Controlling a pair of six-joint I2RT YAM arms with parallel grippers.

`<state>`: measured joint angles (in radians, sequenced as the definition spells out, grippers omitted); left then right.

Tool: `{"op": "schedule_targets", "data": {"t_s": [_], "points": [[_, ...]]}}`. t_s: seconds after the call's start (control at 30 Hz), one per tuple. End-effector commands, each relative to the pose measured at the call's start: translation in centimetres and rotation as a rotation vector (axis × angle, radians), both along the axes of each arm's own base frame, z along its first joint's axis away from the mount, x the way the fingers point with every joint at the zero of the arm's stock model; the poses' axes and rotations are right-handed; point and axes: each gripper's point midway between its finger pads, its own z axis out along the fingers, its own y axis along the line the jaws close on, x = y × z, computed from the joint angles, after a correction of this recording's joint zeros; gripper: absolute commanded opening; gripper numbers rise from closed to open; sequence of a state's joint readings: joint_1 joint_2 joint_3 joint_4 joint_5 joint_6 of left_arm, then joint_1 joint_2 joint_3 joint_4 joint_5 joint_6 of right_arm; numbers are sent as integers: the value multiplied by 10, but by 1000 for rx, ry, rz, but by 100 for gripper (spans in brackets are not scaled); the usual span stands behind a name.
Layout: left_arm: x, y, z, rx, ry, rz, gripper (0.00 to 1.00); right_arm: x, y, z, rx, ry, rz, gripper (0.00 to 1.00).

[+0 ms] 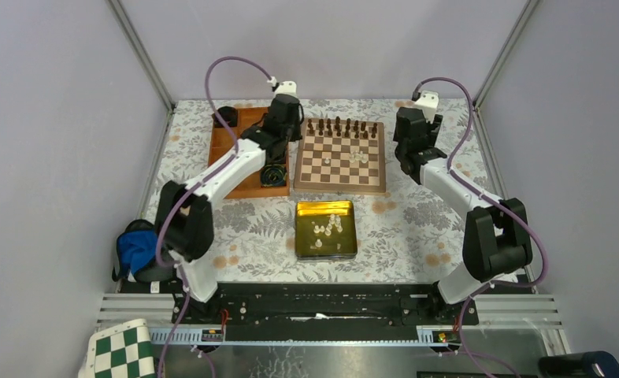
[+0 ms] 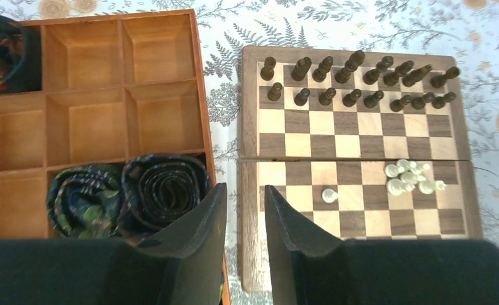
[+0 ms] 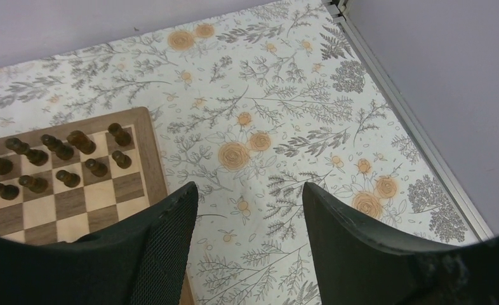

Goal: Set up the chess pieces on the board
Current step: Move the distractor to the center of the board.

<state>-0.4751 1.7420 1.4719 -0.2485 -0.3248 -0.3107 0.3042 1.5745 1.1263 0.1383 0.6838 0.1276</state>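
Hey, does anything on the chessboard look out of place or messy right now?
Yes. On the board, a clump of white pieces is heaped across a few squares near its right side, not one per square, and one white piece stands alone. More lie loose in the gold tin. The dark pieces stand in two tidy rows.

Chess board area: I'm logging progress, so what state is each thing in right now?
board: unfolded flat.
dark pieces: standing in two far rows.
tin: open.
chess pieces: few loose on board, others in tin.
left gripper: open, empty.
right gripper: open, empty.
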Motion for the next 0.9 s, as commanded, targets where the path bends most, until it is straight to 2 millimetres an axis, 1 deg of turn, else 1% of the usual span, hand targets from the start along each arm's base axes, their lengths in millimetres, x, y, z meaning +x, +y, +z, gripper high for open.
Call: {"op": "schedule_targets", "data": {"t_s": [0.0, 0.07, 0.13, 0.3, 0.4, 0.43, 0.57, 0.73, 0.87], "points": [[16, -8, -19, 96, 60, 2, 33, 8, -13, 7, 6, -10, -37, 70], [24, -14, -28, 104, 81, 6, 28, 11, -18, 5, 12, -4, -46, 74], [32, -19, -39, 106, 101, 10, 22, 14, -22, 4, 11, 0, -53, 76], [45, -28, -65, 123, 152, 4, 14, 23, -28, 3, 9, 7, -57, 79], [51, -29, -80, 142, 176, 17, 9, 27, -28, 3, 6, 10, -56, 79], [54, -28, -88, 147, 186, 24, 9, 29, -27, 3, 6, 11, -53, 80], [60, -23, -107, 142, 224, 49, 5, 35, -25, 2, 9, 13, -43, 80], [66, -9, -130, 101, 273, 80, 2, 38, -22, -2, 15, 22, -32, 81], [70, 4, -143, 91, 294, 103, 0, 39, -19, -9, 24, 37, -21, 81]]}}
